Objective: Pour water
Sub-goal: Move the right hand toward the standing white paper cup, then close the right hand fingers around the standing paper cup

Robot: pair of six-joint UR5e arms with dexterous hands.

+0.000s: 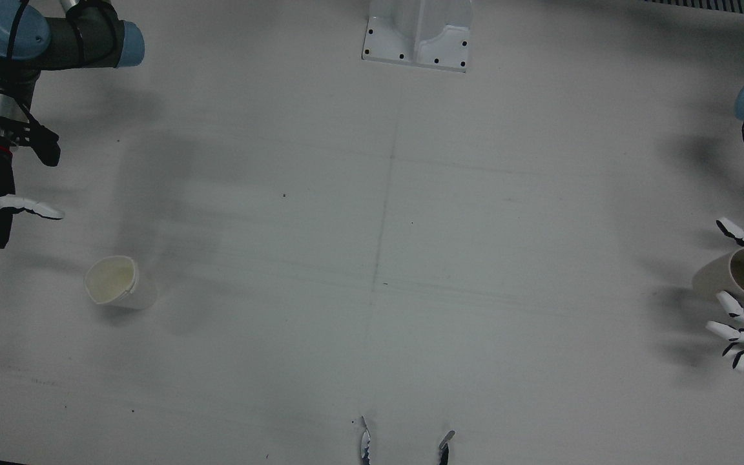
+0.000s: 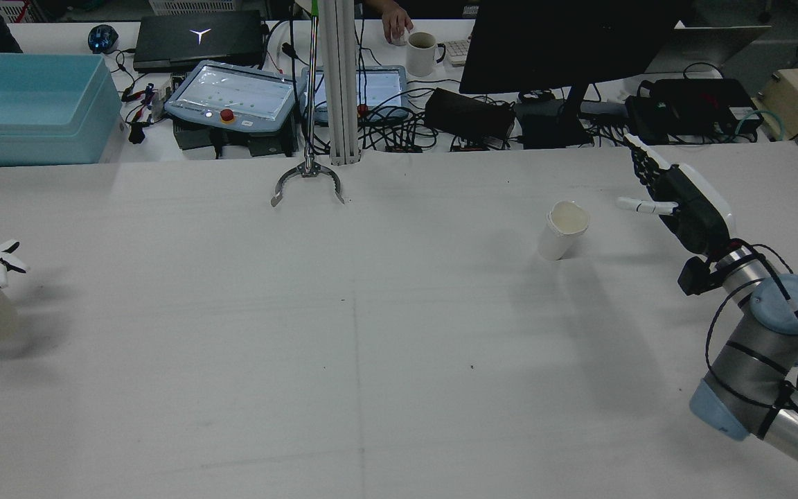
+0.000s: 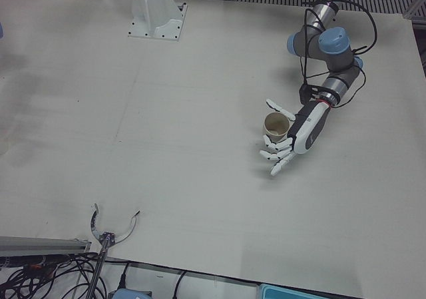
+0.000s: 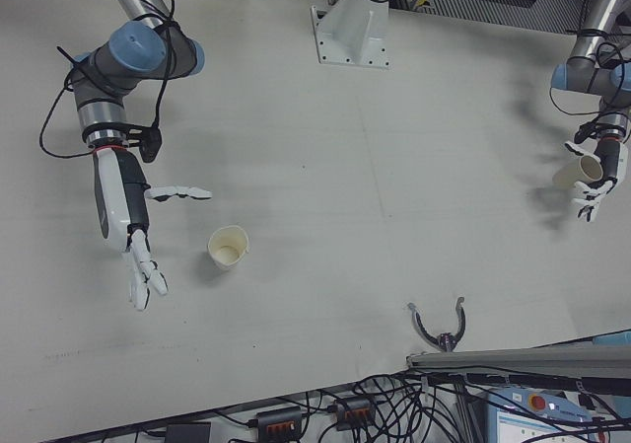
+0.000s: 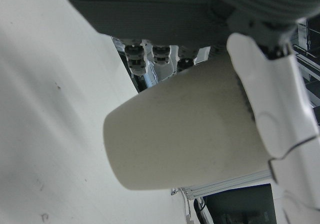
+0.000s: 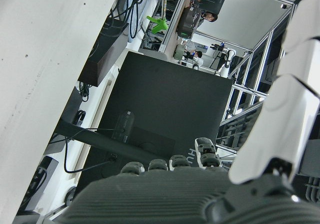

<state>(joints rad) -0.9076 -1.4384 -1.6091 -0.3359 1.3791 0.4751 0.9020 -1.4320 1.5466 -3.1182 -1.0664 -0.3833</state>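
Left hand (image 3: pixel 293 139) around tan cup (image 3: pixel 274 124), table (image 1: pixel 372 271) edge near

Front view looks almost straight down on the pale grey table (image 1: pixel 372 258); rear view gazes forward from high behind. Both corner views share the white paper cup (image 3: pixel 274 123) the left hand (image 3: pixel 293 139) cradles, close-up in its camera.

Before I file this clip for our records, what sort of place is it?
Probably a robotics lab: two robot arms over a white table, with a monitor and control tablet behind.
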